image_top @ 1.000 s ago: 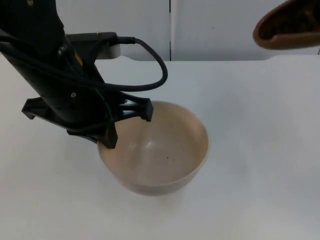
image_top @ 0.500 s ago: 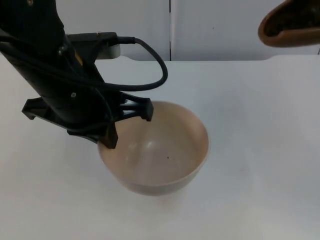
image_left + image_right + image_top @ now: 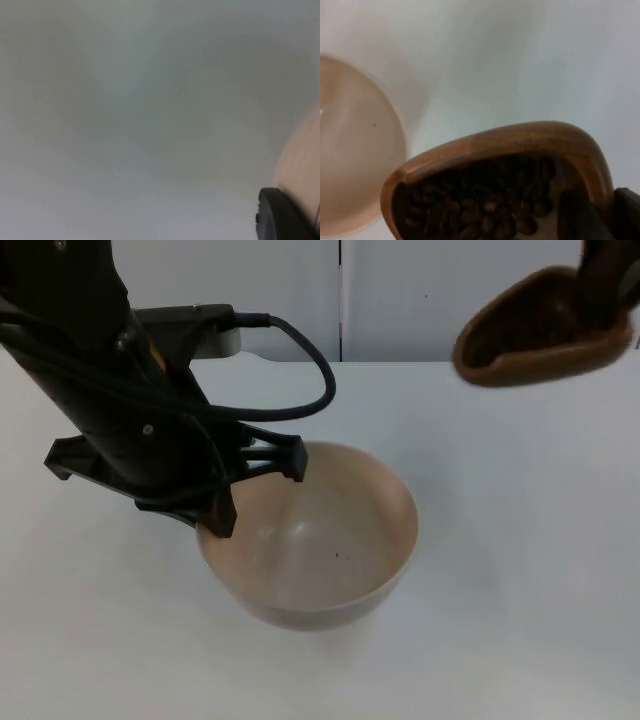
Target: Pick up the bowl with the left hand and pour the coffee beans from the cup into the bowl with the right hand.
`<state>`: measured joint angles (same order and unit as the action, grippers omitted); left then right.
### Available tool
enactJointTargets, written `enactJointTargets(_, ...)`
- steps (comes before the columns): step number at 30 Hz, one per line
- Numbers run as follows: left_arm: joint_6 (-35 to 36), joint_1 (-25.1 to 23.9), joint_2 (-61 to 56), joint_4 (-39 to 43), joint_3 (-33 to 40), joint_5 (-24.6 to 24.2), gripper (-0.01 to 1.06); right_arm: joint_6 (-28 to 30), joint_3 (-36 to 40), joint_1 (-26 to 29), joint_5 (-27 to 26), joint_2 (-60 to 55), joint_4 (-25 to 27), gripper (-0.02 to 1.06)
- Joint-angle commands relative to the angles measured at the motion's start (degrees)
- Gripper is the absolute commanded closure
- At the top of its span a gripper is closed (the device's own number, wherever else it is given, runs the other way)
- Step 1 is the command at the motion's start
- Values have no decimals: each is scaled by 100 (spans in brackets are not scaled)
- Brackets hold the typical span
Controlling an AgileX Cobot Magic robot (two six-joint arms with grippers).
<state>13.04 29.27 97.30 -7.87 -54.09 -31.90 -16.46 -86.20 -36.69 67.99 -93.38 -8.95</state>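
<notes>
A beige bowl [image 3: 320,540] sits near the middle of the table with my left gripper [image 3: 258,485] shut on its left rim; one black fingertip [image 3: 280,212] rests against the bowl's wall [image 3: 302,155]. The bowl looks empty apart from a tiny dark speck. My right gripper [image 3: 605,285] holds a brown wooden cup [image 3: 540,330] in the air at the upper right, tilted with its mouth toward the bowl. The cup [image 3: 505,170] is full of coffee beans [image 3: 485,200], and the bowl [image 3: 355,150] lies to the left of it.
The white table [image 3: 520,540] runs back to the grey partition wall [image 3: 430,290]. The left arm's black body [image 3: 110,390] covers the table's left part beside the bowl.
The cup in my right gripper has moved left and slightly down, toward the bowl. The left gripper and bowl have not moved.
</notes>
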Motion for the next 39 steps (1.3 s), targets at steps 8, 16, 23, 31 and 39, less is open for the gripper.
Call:
enactJointTargets(8,55,1,-36,-66,-50,71,105,-345,-971,-794,198,-844,-768,105)
enactJointTargets(16,55,1,-36,-66,-50,92,105,-403,-1332,-1217,198,-1038,-1285,105)
enactJointTargets(23,55,1,-36,-66,-50,81,105,-346,-1332,-1489,198,-1038,-1918,105)
enactJointTargets(31,55,1,-36,-66,-50,81,105,-4,-1332,-1872,198,-1038,-2461,105)
enactJointTargets(39,55,1,-36,-66,-50,92,105,206,-1332,-2067,198,-1038,-3118,105)
